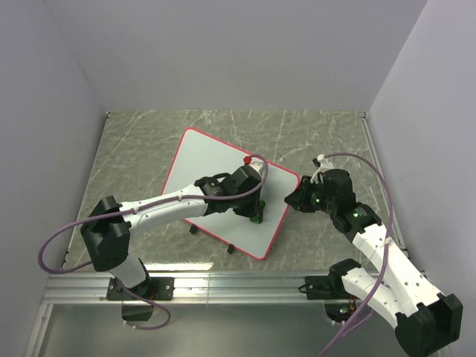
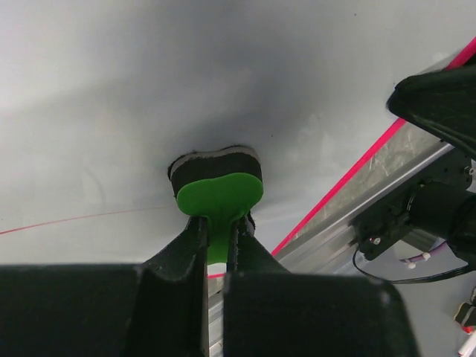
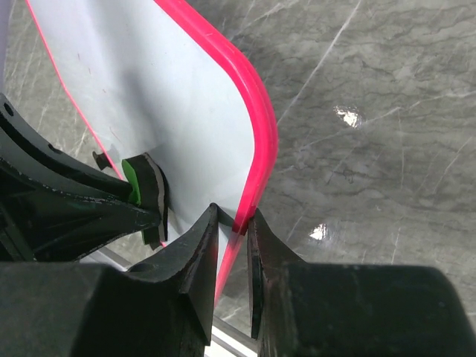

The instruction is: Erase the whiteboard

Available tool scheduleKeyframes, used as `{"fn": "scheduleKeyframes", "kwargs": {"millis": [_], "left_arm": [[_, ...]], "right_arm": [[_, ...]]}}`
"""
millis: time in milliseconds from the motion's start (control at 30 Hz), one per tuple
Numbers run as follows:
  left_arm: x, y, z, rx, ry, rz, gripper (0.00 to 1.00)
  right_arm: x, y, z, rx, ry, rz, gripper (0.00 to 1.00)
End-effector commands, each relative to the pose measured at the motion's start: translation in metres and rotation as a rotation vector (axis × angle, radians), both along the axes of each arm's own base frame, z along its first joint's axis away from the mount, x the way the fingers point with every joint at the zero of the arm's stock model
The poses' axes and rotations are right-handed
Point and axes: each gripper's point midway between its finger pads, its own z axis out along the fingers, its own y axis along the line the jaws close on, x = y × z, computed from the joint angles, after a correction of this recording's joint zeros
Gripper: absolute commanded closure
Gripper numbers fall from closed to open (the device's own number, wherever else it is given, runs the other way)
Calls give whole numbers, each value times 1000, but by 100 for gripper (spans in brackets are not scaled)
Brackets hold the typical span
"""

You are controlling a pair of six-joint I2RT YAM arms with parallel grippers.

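The left gripper (image 2: 217, 227) is pinching the green eraser (image 2: 219, 190) tightly by its handle, pressing its pad flat against the whiteboard (image 1: 216, 160). The right gripper (image 3: 232, 223) is clamping the board's right edge.

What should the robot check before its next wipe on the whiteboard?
1. Left gripper shut on the green eraser: ok.
2. Eraser's dark pad pressed against the whiteboard: ok.
3. Right gripper pinching the board's pink frame: ok.
4. Gap between the two grippers: ok, though small.
5. All red marks gone: cannot tell; the left arm hides part of the board.
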Motion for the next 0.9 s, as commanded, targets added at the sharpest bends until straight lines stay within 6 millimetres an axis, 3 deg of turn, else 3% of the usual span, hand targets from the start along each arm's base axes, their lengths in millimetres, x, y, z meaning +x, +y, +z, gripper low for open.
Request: {"fn": "scheduleKeyframes", "kwargs": {"millis": [0, 233, 367, 567, 700, 800, 867], "left_arm": [[9, -4, -10, 3, 2, 24, 100], [54, 55, -1, 50, -41, 171, 100], [96, 114, 12, 95, -101, 300, 100], [135, 174, 24, 155, -143, 420, 100], [138, 189, 9, 187, -120, 431, 100], [134, 186, -2, 176, -89, 425, 100], [131, 173, 0, 118, -77, 402, 100]], "right_arm": [[-12, 27, 17, 55, -62, 165, 100], [-14, 27, 18, 54, -65, 169, 100], [-14, 27, 18, 55, -68, 169, 100], [-14, 26, 19, 52, -71, 164, 100], [-13, 25, 19, 47, -72, 162, 100], [-13, 25, 19, 44, -71, 162, 100], [-13, 25, 19, 43, -68, 162, 100]]}}
